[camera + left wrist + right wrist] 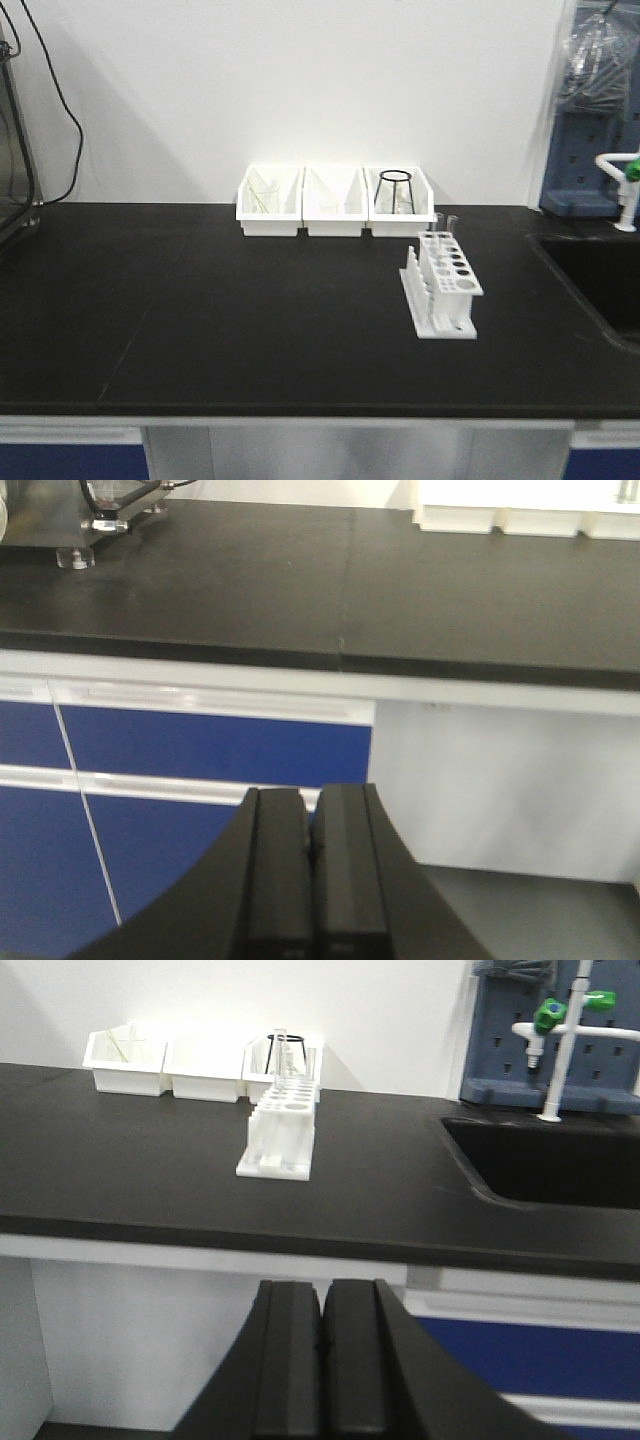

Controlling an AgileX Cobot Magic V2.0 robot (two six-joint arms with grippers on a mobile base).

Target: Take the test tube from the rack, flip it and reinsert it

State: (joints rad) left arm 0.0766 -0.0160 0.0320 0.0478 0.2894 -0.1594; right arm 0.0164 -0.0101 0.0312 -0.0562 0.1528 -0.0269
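The white rack (446,283) stands right of centre on the black counter, its upright pegs on the left side. Two thin clear test tubes (440,224) rise from its far holes, faint against the wall. In the right wrist view the rack (279,1132) sits ahead and left, with the tubes (286,1057) poking up at its far end. My right gripper (322,1292) is shut and empty, below and in front of the counter edge. My left gripper (312,798) is also shut and empty, low before the blue cabinet fronts. Neither arm shows in the front view.
Three white bins (333,203) line the back wall; the right one holds a black wire stand (395,189). A sink (596,277) is sunk into the counter at the right, with a tap (557,1042) behind it. Metal equipment (105,510) stands at the far left.
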